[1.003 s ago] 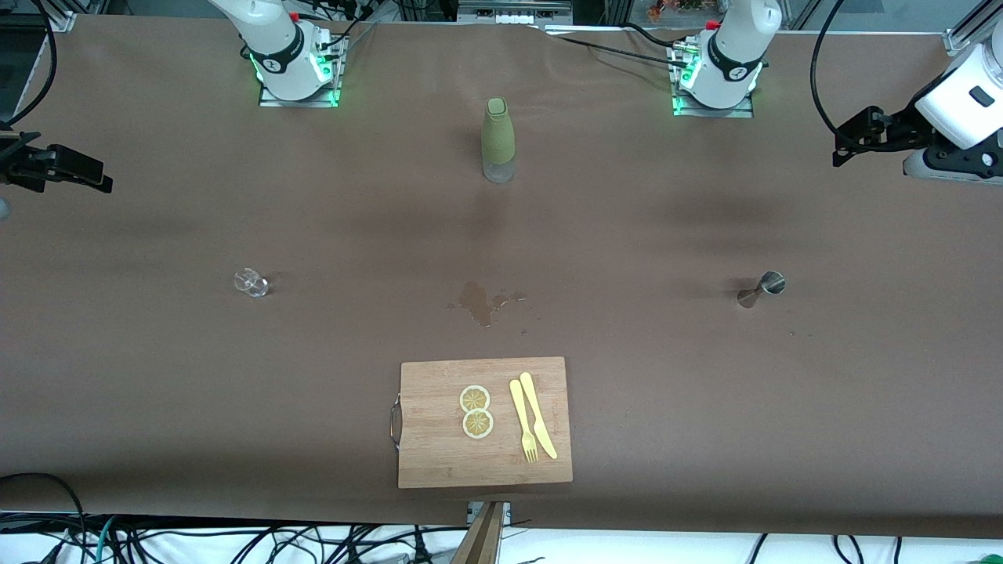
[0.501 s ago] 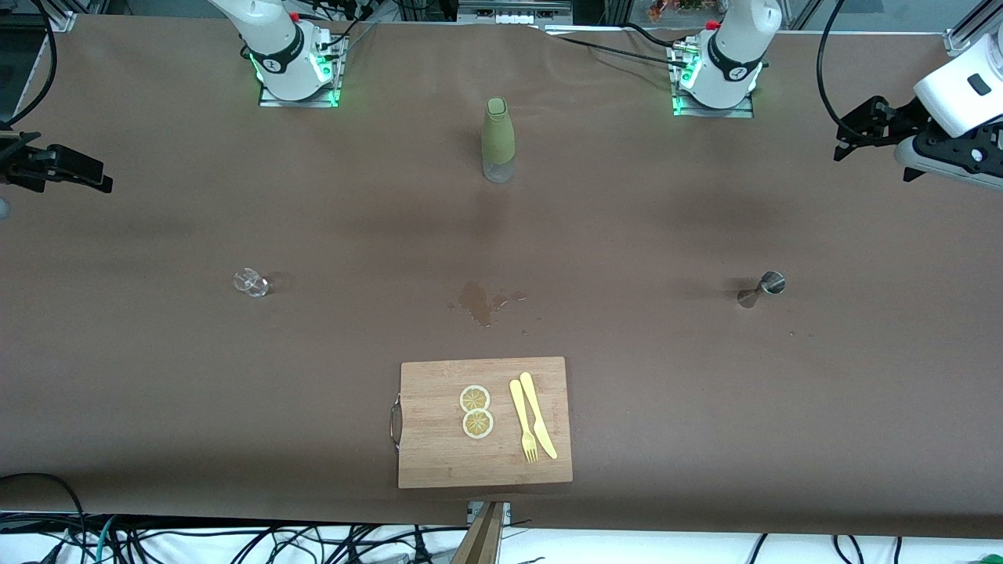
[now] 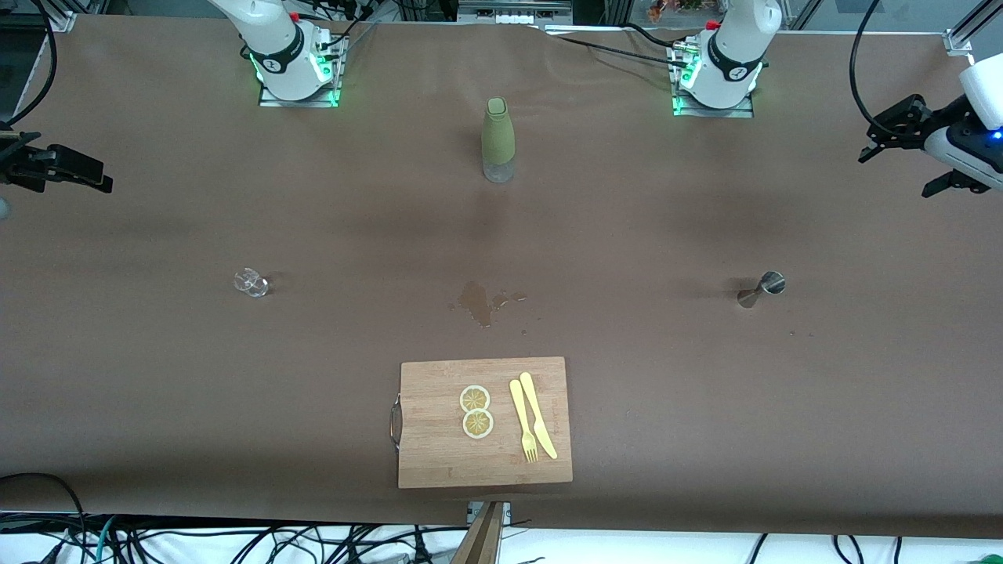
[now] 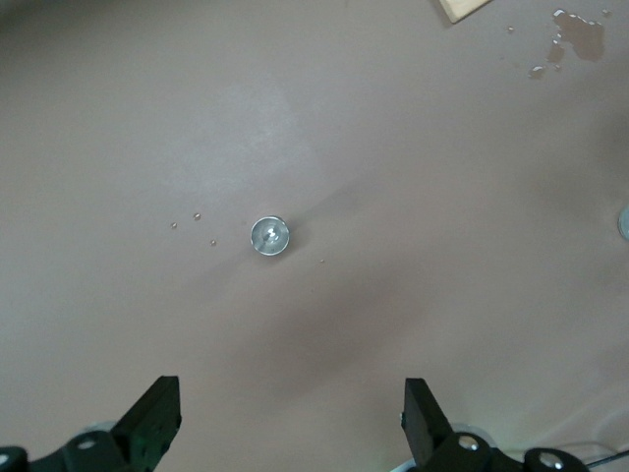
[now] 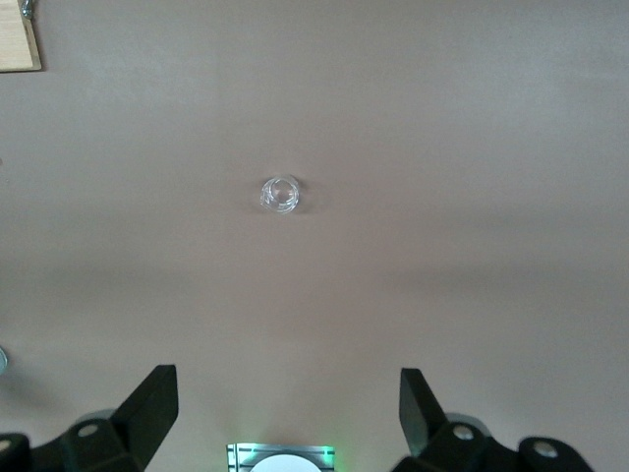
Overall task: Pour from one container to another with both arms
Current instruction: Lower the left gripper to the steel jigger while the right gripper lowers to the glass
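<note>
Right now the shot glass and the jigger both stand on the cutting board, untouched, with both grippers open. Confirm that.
Not the board. The front view shows the shot glass and the jigger on the bare table, toward opposite ends; the cutting board holds lemon slices and cutlery. Both are untouched, and both grippers are open.

The right gripper [image 3: 55, 166] is cut by the front view's edge — only its black fingers and part of the mount show, the arm itself out of view. The left gripper [image 3: 909, 145] is likewise clipped at the opposite edge, its wrist housing only partly visible. In each wrist view the fingers [image 4: 157, 413] are cropped at the picture's border, and whether the shot glass [image 3: 251, 283] or the jigger [image 3: 762, 288] holds any liquid is too small to tell — the cutting board [image 4: 462, 8] shows there only as a corner.
</note>
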Controlling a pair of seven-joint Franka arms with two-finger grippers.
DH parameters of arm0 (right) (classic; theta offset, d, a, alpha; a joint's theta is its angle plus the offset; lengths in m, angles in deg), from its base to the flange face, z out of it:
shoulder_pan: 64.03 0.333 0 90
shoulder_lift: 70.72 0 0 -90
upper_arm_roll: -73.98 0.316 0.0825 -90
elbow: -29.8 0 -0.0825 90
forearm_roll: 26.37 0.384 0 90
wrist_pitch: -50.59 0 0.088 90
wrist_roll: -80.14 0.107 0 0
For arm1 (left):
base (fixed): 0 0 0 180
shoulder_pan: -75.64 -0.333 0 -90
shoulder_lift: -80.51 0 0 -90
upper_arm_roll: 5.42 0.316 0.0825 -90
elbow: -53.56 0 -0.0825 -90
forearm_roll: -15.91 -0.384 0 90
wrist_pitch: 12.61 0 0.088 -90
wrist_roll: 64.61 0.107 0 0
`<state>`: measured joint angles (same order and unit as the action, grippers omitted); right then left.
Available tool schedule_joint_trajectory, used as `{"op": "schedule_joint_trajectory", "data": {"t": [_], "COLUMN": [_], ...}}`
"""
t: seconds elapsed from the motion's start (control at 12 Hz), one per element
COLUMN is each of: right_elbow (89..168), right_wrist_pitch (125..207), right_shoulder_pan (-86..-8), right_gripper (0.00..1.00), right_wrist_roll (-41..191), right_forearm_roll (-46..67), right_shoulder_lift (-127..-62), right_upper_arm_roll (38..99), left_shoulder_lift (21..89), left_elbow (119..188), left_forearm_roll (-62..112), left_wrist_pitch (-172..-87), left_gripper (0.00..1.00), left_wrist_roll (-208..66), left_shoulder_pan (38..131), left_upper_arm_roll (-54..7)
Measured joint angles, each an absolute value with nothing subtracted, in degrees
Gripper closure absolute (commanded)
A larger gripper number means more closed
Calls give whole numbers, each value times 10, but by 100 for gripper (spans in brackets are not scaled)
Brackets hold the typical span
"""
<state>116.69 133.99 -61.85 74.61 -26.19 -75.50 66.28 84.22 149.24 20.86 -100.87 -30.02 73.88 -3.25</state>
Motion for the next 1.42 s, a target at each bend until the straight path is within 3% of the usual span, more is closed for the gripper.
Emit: {"op": "schedule_joint_trajectory", "data": {"t": [0.75,1.0,1.42], "right_elbow": [1167,1168,1168], "right_wrist_pitch": [1340,1338,1340], "right_shoulder_pan": [-618,-618,-643], "right_gripper": [0,0,0], "right_wrist_roll": [746,722,493], "right_forearm_roll": [-262,-262,-262], "right_shoulder_lift": [-755,-766,-834], "right_upper_arm_roll": [663,664,662], "left_shoulder_lift": [822,778,689], "left_elbow": [1605,1614,1617], "left_forearm_roll": [342,399,463], "left_wrist_pitch": [-1098,-1103,-1130], "left_gripper": [0,0,0], "left_wrist_roll": [28,148,300], "left_shoulder_pan": [631,595,572], "left_upper_arm_roll": [-31,-31,-31]}}
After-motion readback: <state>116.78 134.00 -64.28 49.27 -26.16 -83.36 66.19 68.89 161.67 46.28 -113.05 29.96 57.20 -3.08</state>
